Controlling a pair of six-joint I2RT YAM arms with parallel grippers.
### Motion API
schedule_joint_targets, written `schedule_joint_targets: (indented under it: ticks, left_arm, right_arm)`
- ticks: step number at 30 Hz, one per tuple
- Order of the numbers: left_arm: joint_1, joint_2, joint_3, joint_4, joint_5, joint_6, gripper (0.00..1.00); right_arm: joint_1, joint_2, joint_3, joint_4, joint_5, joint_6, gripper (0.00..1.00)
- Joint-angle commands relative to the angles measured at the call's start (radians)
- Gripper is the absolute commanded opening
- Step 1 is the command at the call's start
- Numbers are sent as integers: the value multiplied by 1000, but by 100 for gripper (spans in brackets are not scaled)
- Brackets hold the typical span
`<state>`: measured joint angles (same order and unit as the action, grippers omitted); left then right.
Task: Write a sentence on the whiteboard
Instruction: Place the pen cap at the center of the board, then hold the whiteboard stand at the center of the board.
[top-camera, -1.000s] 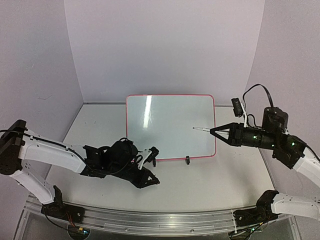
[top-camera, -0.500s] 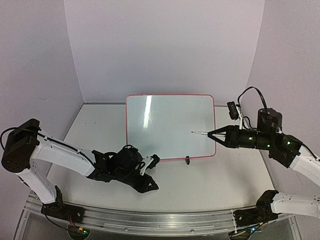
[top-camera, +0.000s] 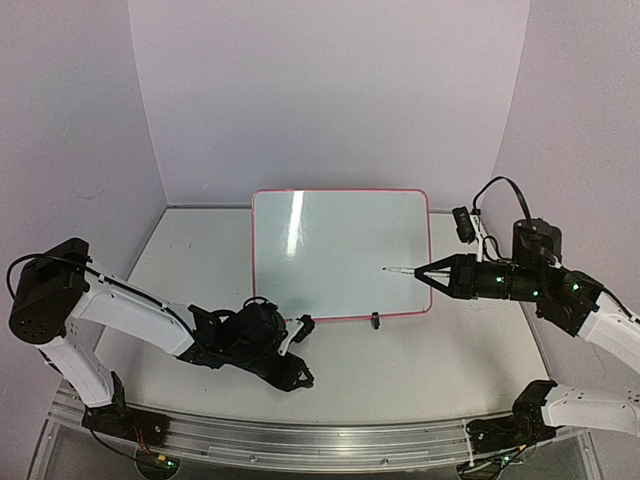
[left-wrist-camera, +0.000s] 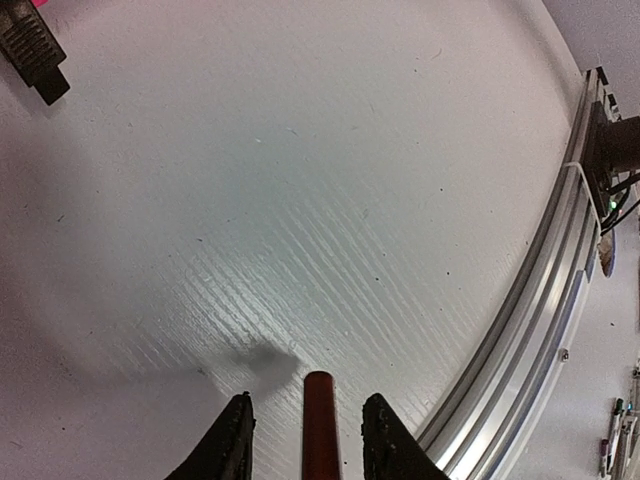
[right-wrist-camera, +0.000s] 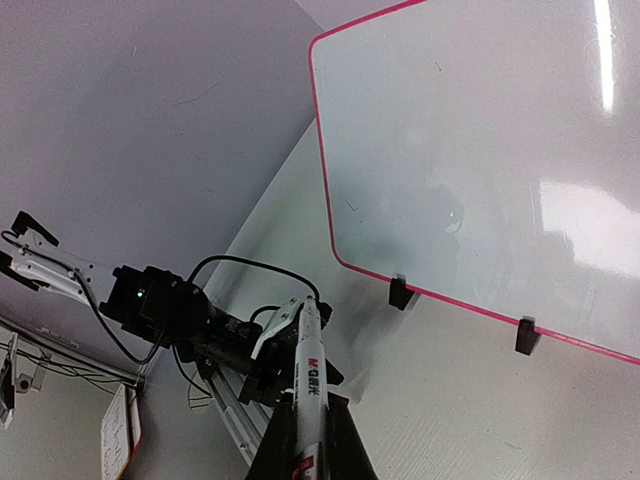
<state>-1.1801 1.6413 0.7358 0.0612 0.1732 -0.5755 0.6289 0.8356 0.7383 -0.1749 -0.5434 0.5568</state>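
While the right gripper (top-camera: 420, 271) is clamped shut on a white marker (top-camera: 397, 269), the left gripper (top-camera: 298, 375) stands partly open, low over the table (top-camera: 420, 370). In the left wrist view its two black fingers (left-wrist-camera: 235, 445) flank a dark red cylinder (left-wrist-camera: 321, 430), with a narrow gap on either side. Neither finger touches it, and whether it lies on the table cannot be told.

The whiteboard (top-camera: 340, 230) stands ahead of the right gripper. The marker reaches out past the fingertips, and its tip is over the board's right part, near the pink-red frame. From overhead, contact between tip and surface cannot be judged. The board is beyond the left gripper, off to one side of its fingers, and well apart from it.

Only the left wrist camera shows the cylinder between the fingers, since the overhead view hides it behind the hand. It also catches one black clip foot (left-wrist-camera: 35, 50) far ahead at the corner and the aluminium rail (left-wrist-camera: 520, 330) curving past the fingers.

The right wrist view shows printed lettering on the marker (right-wrist-camera: 306, 360) rising from its gripper (right-wrist-camera: 308, 440). It shows both clip feet (right-wrist-camera: 400, 292) under the whiteboard (right-wrist-camera: 480, 150), and a blank, glossy surface.
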Motion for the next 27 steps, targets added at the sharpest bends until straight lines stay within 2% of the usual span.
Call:
schedule_joint_targets:
  ticks: [1, 5, 10, 14, 19, 27]
  left_arm:
    - [-5, -32, -7, -11, -58, -3, 45]
    - [-5, -97, -5, -57, -99, -7, 61]
    - [22, -205, 33, -207, -163, 13, 74]
    - [121, -309, 52, -256, -139, 56, 77]
    - [301, -418, 55, -210, -29, 141, 80]
    - [569, -369, 132, -99, 200, 243, 81]
  right_arm:
    - [-2, -8, -1, 22, 2, -7, 0]
    - [-2, -10, -5, 22, 5, -5, 0]
    - [-2, -11, -1, 22, 7, -7, 0]
    - [-2, -9, 3, 23, 5, -9, 0]
    - [-1, -4, 0, 34, -1, -1, 0]
    - [0, -4, 6, 47, -12, 8, 0]
